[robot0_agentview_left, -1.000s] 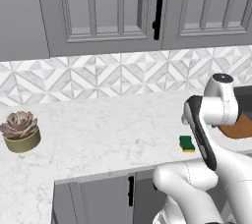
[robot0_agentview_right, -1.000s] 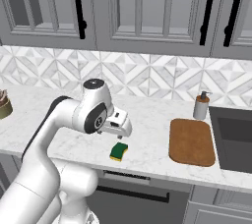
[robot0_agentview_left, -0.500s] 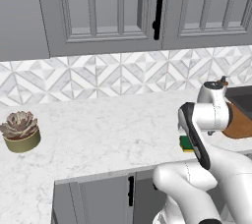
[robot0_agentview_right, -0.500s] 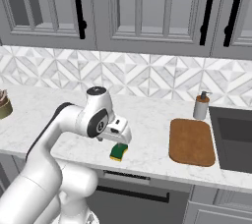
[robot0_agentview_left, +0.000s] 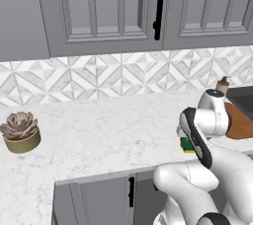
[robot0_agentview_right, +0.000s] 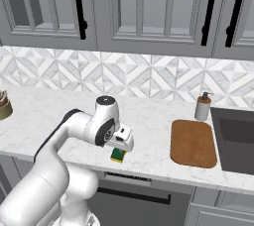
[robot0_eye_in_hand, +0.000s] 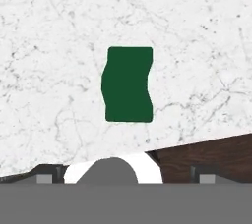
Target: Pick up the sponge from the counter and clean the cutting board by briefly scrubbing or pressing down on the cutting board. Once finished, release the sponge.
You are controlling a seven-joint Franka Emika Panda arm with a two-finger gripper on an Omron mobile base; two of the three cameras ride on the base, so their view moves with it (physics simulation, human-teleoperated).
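Where the wide white marble-look counter (robot0_agentview_right: 59,116) with its faint grey veining nears its front edge, the small rectangular sponge (robot0_agentview_right: 118,155), dark green on top over a yellow base, lies flat just below the robot's two-finger gripper (robot0_agentview_right: 123,146), whose jaws stand wide apart and hold nothing. In the hand view the sponge (robot0_eye_in_hand: 127,84) shows as a matte dark green block with wavy long sides, a little above the middle, and the two dark finger tips (robot0_eye_in_hand: 46,174) sit at about 7 and 5 o'clock from it, well clear of its sides. The right base view alone shows the whole flat reddish-brown wooden cutting board (robot0_agentview_right: 193,142) with rounded corners, at 3 o'clock from the sponge and apart from it, and a small light grey and brown soap dispenser (robot0_agentview_right: 202,107) behind the board. The left base view adds a potted succulent (robot0_agentview_left: 20,130) in a round olive pot, far off at 9 o'clock, while the arm hides part of the sponge (robot0_agentview_left: 186,145) there.
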